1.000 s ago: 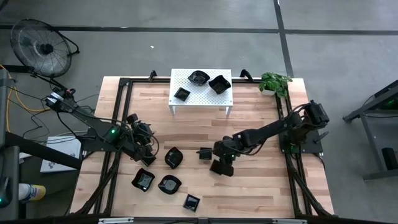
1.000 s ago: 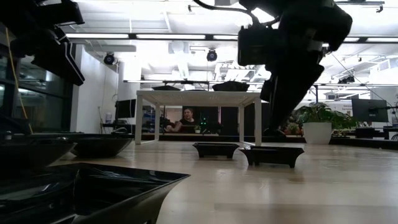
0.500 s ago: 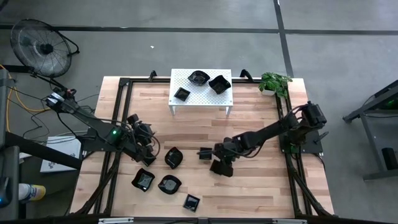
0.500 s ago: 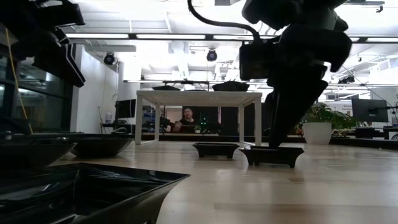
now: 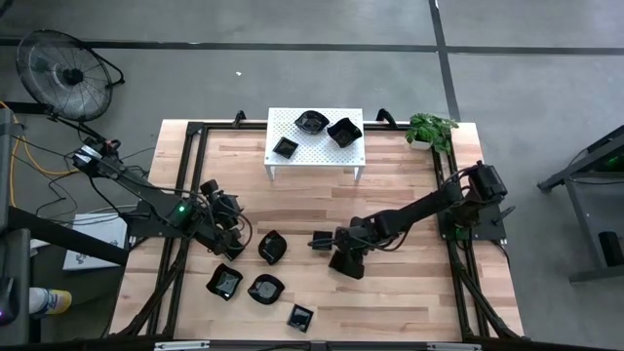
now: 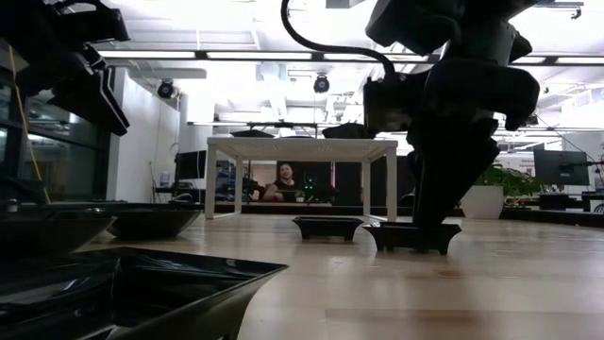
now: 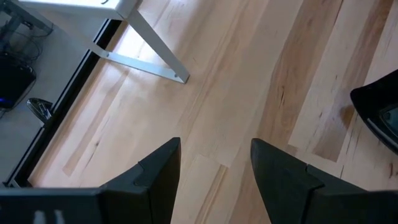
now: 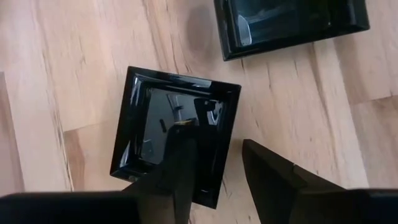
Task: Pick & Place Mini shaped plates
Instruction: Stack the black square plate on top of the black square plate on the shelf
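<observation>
Looks small, light, stiff, shiny and slippery, this square black plate on the wooden table, best pinched at its thin rim, with right gripper partly open straddling one edge, holding nothing yet.

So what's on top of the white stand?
Three black plates sit on the white stand, two large and one small. Whatever lies under the stand is hidden from above.
</observation>
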Tool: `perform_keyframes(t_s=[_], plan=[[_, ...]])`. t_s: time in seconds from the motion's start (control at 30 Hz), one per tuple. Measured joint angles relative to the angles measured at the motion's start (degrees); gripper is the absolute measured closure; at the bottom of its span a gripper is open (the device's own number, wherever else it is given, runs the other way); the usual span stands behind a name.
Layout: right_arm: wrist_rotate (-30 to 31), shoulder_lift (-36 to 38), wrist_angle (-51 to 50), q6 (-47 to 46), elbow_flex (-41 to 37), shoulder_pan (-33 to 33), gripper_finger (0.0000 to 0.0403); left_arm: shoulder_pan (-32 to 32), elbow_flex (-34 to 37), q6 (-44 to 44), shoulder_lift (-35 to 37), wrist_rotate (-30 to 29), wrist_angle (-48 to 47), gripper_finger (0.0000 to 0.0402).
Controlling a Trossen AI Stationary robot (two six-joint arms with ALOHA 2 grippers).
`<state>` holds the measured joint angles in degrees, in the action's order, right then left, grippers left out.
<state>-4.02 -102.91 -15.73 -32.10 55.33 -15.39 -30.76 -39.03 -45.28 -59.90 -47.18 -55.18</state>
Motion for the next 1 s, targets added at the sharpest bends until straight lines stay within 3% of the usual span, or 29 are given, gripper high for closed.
perform_keyframes(t_s=[0.6,1.0], plan=[[0.0,2.3,-1.7,0.4,0.1,0.0,0.0395,0.0,0.0,0.0,0.0,0.2,0.0,0.0212],[1.8,8.0,-2.4,1.4,0.2,1.6,0.04,0.0,0.0,0.0,0.0,0.4,0.2,0.0212]])
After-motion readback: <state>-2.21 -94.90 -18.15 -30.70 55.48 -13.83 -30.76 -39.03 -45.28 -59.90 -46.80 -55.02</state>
